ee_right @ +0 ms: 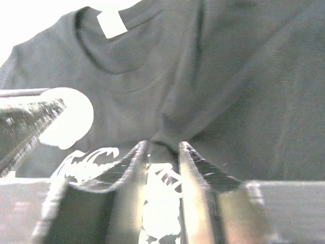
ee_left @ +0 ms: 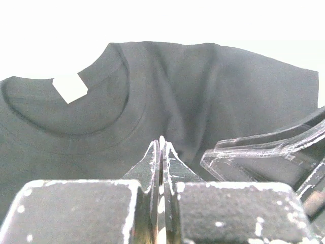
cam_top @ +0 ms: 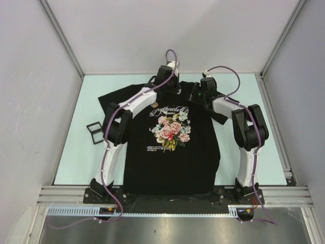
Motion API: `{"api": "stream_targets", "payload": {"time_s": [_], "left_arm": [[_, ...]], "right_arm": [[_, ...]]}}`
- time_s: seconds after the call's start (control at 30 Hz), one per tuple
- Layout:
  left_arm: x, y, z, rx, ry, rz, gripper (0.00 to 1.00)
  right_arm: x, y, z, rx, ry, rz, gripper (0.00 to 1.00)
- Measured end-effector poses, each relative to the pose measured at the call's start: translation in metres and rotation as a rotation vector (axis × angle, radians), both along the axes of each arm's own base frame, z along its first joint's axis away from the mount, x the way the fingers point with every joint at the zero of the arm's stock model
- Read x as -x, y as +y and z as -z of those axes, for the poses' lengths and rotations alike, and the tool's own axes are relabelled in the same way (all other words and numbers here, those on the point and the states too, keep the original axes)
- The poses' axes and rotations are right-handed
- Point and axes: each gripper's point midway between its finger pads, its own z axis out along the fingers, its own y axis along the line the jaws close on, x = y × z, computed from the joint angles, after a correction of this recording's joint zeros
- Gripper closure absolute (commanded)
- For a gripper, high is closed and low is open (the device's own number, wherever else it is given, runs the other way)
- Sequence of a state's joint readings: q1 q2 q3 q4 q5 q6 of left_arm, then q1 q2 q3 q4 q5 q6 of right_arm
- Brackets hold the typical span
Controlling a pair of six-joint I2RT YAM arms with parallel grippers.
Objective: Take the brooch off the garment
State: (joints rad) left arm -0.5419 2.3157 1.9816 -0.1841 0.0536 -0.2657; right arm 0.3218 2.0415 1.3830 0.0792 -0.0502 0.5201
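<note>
Covering the middle of the pale table (cam_top: 76,162), the garment (cam_top: 172,168) lies flat, print side up, collar at the far end, hem by the arm bases. Left arm (cam_top: 114,127) and right arm (cam_top: 249,127) both reach over it to the collar/upper-chest area.

Rose print (cam_top: 171,129) sits mid-chest w/ white lettering (cam_top: 170,109) above it.

Left claw (ee_left: 161,145): fingers pressed tight together, tips well above plain black cloth below the collar, a pale round disc held edge-on btwn them.

Right claw (ee_right: 162,146): fingers spread, a small ridge of cloth rising in the gap, tips right at the lettering. Can't tell if the pads touch cloth.

Black open frame (cam_top: 95,131) lies on the table, just off the sleeve on the left-arm side.

Brooch (ee_right: 76,122): pale round disc held up off the cloth in the left claw's fingertips. It's washed out in the right wrist view, one edge hidden by a bar-like part.

White neck tag (ee_left: 70,87) sits inside the collar.
</note>
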Motion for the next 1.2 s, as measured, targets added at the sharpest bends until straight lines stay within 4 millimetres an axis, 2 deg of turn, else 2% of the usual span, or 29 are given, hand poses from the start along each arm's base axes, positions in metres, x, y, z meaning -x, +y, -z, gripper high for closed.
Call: {"api": "stream_targets", "payload": {"time_s": [0.07,0.2,0.27,0.33,0.47,0.57,0.63,0.7,0.87,1.07,1.2], "left_arm": [[0.001,0.007,-0.009,0.067,-0.007,0.018,1.0],[0.015,0.026,-0.019,0.237,-0.004,0.041,1.0],[0.014,0.031,-0.023,0.318,-0.008,0.043,1.0],[0.015,0.027,-0.031,0.401,-0.011,0.058,1.0],[0.028,0.013,-0.044,0.573,-0.032,0.1,1.0],[0.043,0.013,-0.037,0.664,-0.028,0.101,1.0],[0.052,0.016,-0.031,0.71,-0.028,0.088,1.0],[0.057,0.021,-0.03,0.757,-0.044,0.07,1.0],[0.062,0.03,-0.049,0.878,-0.117,0.047,1.0],[0.067,0.037,-0.044,0.91,-0.129,-0.001,1.0],[0.069,0.039,-0.036,0.91,-0.118,-0.03,1.0]], "right_arm": [[0.004,0.004,-0.009,-0.017,-0.012,-0.03,0.57],[0.015,0.013,-0.033,-0.073,-0.064,-0.102,0.56],[0.018,0.018,-0.043,-0.099,-0.102,-0.143,0.55],[0.02,0.022,-0.048,-0.128,-0.133,-0.182,0.54],[0.029,0.023,-0.043,-0.198,-0.155,-0.232,0.51],[0.039,0.02,-0.039,-0.226,-0.16,-0.25,0.48],[0.042,0.019,-0.043,-0.242,-0.177,-0.259,0.45],[0.045,0.022,-0.056,-0.262,-0.22,-0.282,0.44],[0.048,0.036,-0.093,-0.321,-0.356,-0.353,0.39],[0.055,0.054,-0.113,-0.359,-0.428,-0.413,0.37],[0.059,0.06,-0.117,-0.373,-0.444,-0.431,0.37]]}}
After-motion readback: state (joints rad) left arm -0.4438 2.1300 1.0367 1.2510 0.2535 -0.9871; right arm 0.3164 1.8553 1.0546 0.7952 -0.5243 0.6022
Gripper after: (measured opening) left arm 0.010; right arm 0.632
